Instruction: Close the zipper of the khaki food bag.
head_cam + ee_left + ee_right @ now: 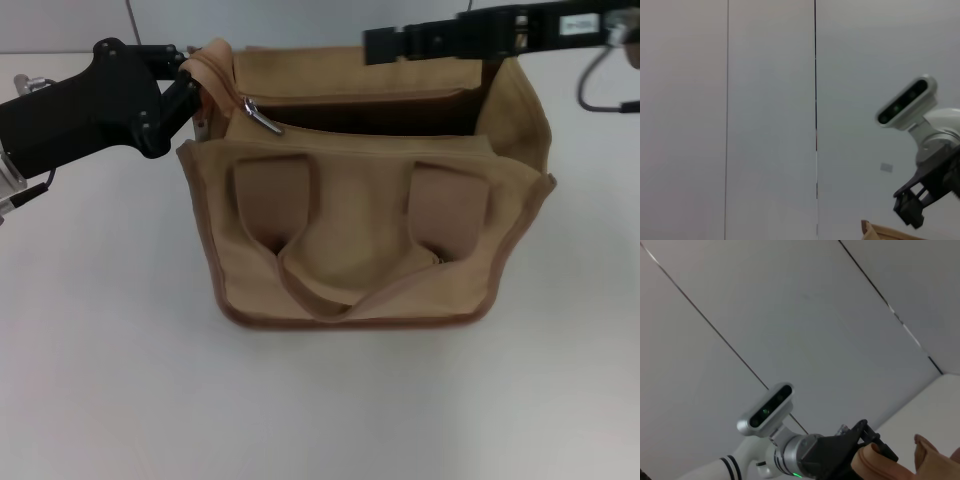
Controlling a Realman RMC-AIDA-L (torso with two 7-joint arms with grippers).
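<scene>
Khaki food bag (360, 235), one zipper (262, 117) open, left hand (190, 85) pinching its end; right hand (385, 45) unclear.

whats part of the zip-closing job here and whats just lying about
Part of the job:
- khaki food bag
- zipper, open, pull tab at the bag's left end
- left gripper at the bag's left end
- right gripper above the bag's back edge

Just there:
- white table
- wall
</scene>
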